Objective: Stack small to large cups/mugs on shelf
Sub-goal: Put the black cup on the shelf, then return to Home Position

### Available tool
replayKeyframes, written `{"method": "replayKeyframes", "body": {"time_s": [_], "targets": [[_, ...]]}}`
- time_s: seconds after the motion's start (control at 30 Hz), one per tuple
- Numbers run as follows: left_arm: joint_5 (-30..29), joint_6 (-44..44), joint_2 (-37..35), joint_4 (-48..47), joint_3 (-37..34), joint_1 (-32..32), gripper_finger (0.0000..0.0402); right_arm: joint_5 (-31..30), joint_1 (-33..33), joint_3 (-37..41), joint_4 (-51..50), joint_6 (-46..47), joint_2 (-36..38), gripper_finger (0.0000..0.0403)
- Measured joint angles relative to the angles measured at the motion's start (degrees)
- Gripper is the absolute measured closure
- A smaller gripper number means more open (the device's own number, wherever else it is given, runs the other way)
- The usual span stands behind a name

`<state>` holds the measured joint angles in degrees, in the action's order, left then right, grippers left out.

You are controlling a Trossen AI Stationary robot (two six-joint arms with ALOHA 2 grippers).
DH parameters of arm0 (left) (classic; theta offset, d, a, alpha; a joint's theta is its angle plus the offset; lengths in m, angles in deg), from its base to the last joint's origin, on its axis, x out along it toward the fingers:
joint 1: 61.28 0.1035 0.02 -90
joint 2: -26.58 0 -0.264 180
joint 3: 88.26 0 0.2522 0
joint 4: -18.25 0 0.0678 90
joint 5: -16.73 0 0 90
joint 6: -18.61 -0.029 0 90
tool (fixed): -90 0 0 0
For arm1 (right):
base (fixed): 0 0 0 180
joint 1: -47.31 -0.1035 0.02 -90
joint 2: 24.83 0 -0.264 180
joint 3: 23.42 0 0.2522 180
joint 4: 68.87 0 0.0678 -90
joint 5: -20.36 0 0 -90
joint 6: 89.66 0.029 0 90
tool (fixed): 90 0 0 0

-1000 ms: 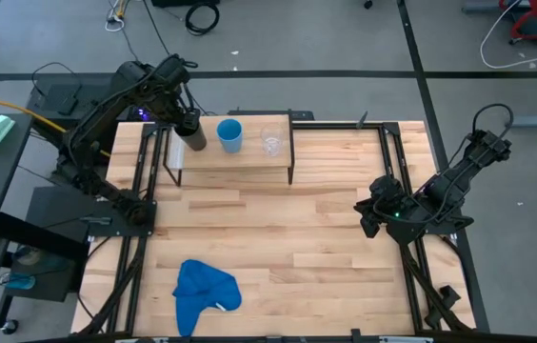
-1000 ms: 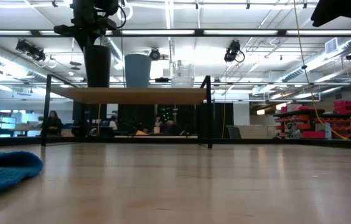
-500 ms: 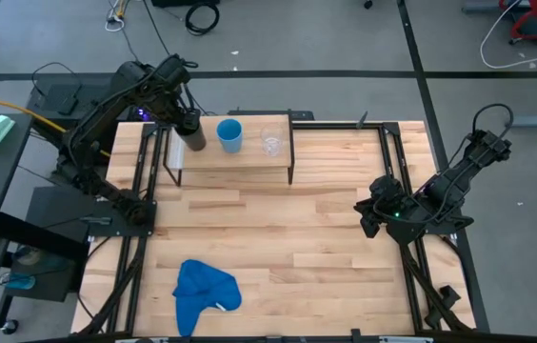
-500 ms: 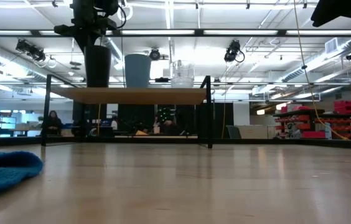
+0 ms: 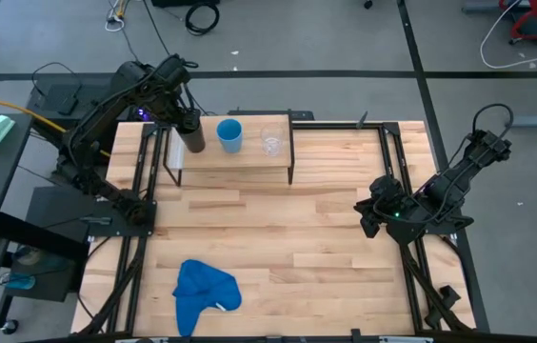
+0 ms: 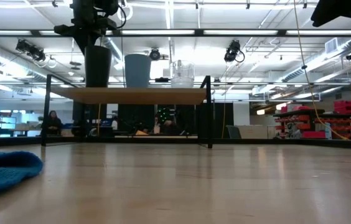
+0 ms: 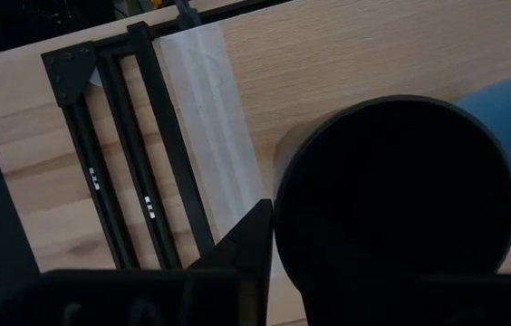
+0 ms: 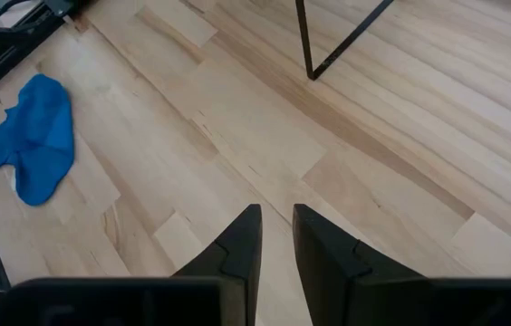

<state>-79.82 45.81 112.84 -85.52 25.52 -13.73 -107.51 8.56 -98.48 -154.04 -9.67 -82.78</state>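
Three cups stand in a row on the low wooden shelf (image 5: 240,162) (image 6: 132,94) at the table's far side. The tall black cup (image 5: 193,139) (image 6: 98,65) is at the left, the light-blue cup (image 5: 229,134) (image 6: 137,70) in the middle and the small clear cup (image 5: 271,142) (image 6: 182,73) at the right. My left gripper (image 5: 186,121) (image 6: 94,31) is above the black cup and slightly open around its rim. My right gripper (image 5: 367,215) (image 8: 276,226) is partly open and empty over the table's right side. My left gripper comes at the black cup from above, pointing down. One finger (image 7: 254,237) lies against the outside of the cup's wall at the rim (image 7: 280,195). The other finger is lost in the dark inside of the cup. The cup stands upright with its base on the shelf.
A crumpled blue cloth (image 5: 204,291) (image 6: 4,168) (image 8: 29,145) lies near the table's front left. Black metal frame rails (image 5: 397,162) run along both sides of the table. Bare tabletop lies between the shelf and the cloth.
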Motion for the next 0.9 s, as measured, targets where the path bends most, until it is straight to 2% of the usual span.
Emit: {"method": "replayKeyframes", "body": {"time_s": [0.43, 0.63, 0.9], "targets": [[0.5, 0.0, -0.2, 0.0, 0.0, 0.0, 0.0312, 0.0, 0.0, 0.0, 0.0, 0.0, 0.0, 0.033], [3.7, -1.2, -0.4, 0.0, 0.0, 0.0, 0.0294, 0.0, 0.0, 0.0, 0.0, 0.0, 0.0, 0.033], [3.9, -0.9, -4.2, 0.0, -0.1, -0.2, 0.0283, 0.0, 0.0, 0.0, 0.0, -0.2, 0.0, 0.033]]}}
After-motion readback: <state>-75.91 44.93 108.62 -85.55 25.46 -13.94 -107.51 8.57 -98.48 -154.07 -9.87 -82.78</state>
